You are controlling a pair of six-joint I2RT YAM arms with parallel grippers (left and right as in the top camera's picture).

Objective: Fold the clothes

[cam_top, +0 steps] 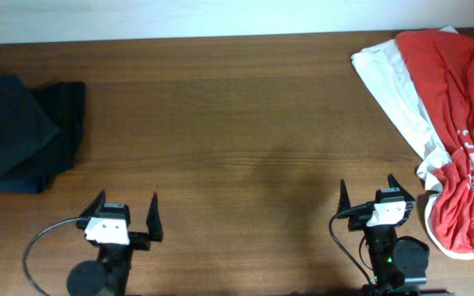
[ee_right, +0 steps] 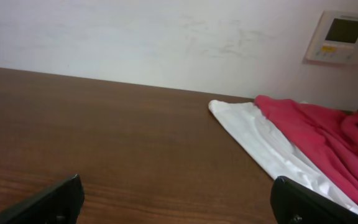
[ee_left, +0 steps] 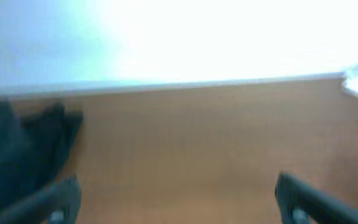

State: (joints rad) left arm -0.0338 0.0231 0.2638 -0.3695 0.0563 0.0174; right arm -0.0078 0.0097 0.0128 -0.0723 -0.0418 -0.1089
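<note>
While the left hand (cam_top: pixel 128 197) gapes, the black T-shirt (cam_top: pixel 23 136) lies well apart

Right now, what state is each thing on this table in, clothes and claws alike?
black T-shirt: folded in a stack, untouched.
white garment: spread out, partly covered.
red shirt: crumpled, lying partly over the white garment.
left gripper: open, holding nothing.
right gripper: open, holding nothing.
</note>
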